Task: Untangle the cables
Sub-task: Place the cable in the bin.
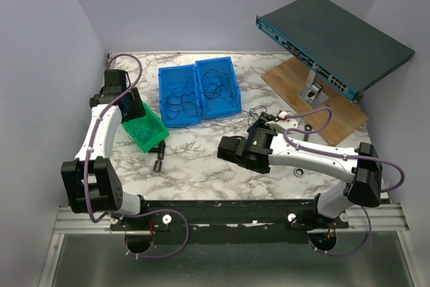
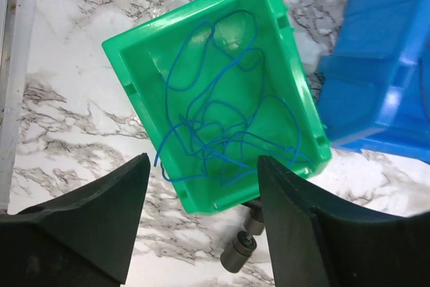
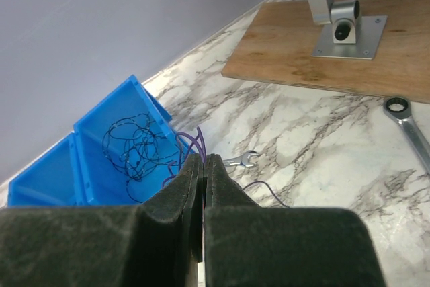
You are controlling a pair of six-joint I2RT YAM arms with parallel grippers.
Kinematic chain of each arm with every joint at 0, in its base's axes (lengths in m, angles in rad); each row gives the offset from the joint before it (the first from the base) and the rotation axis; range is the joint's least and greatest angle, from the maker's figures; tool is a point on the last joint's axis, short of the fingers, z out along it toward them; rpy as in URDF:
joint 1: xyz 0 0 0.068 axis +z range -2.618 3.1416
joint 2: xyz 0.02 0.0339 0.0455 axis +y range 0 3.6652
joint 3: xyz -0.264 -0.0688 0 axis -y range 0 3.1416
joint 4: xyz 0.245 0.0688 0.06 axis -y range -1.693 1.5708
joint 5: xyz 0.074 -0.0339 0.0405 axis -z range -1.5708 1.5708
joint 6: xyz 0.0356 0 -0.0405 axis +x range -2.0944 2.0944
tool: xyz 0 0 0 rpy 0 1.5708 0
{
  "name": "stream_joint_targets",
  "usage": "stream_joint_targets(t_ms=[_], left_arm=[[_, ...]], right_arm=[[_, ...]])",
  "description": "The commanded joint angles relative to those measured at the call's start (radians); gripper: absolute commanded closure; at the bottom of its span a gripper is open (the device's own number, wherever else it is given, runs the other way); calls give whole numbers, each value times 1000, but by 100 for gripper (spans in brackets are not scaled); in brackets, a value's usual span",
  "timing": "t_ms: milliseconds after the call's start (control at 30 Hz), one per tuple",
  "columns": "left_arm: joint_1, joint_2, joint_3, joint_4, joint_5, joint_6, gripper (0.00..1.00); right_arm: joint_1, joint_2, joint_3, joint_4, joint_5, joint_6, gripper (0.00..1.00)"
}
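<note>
A green bin holds a loose blue cable in loops. Above its near edge my left gripper hangs open with nothing between its fingers; in the top view it sits over the green bin. Two blue bins hold tangles of dark cables. My right gripper is shut, and thin purple cable loops up from its tips, with another strand hanging above the table. In the top view the right gripper is right of the blue bins, beside a small cable tangle.
A small silver wrench lies just past the right fingertips and a larger wrench to the right. A network switch stands tilted on a wooden board at back right. A dark cylindrical tool lies by the green bin.
</note>
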Motion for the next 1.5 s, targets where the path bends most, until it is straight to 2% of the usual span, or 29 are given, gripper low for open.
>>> stream_joint_targets(t_ms=[0, 233, 300, 333, 367, 400, 433, 467, 500, 533, 567, 633, 900, 1033, 1200, 1267, 1400, 1467], left_arm=[[-19, -136, -12, -22, 52, -11, 31], [-70, -299, -23, -61, 88, -41, 30], [-91, -338, -28, -73, 134, -58, 30], [-96, -367, -36, -72, 157, -72, 30], [-111, -392, -43, -69, 181, -85, 30], [-137, -430, -55, -60, 207, -103, 30], [-155, -462, -67, -52, 219, -118, 30], [-169, -500, -79, -49, 216, -128, 30], [-180, -526, -86, -52, 203, -137, 30], [-187, -546, -89, -61, 195, -135, 29], [-192, -556, -87, -71, 185, -126, 29], [-196, -569, -89, -84, 174, -118, 29], [-201, -627, -194, 21, 256, -134, 29], [-210, -669, -263, 99, 314, -155, 30], [-215, -732, -327, 156, 314, -170, 29], [-217, -750, -334, 158, 313, -171, 28], [-218, -766, -325, 133, 305, -157, 28], [-219, -772, -316, 117, 290, -146, 28]], right_arm=[[-6, 48, 76, -13, 208, 140, 99], [-5, 72, 116, -10, 108, 148, 99], [-20, 93, 182, -8, 40, 121, 99], [-39, 103, 217, 63, -29, 15, 99], [-101, 74, 197, 491, -184, -406, 99], [-271, -22, -7, 1146, -774, -1049, 99], [-544, -84, -348, 1738, -1403, -887, 99], [-626, -69, -532, 2011, -1500, -752, 99], [-641, -62, -450, 1820, -1455, -851, 99], [-599, -32, -324, 1622, -1377, -936, 99], [-584, -12, -305, 1612, -1396, -1009, 99], [-595, -17, -376, 1747, -1440, -1032, 99], [-596, 2, -380, 1761, -1464, -1170, 99], [-584, -22, -334, 1690, -1451, -1261, 99], [-508, -65, -210, 1544, -1309, -1433, 99], [-469, -68, -157, 1492, -1245, -1492, 99], [-425, -41, -36, 1409, -1230, -1574, 99], [-389, -33, 7, 1364, -1176, -1613, 99]])
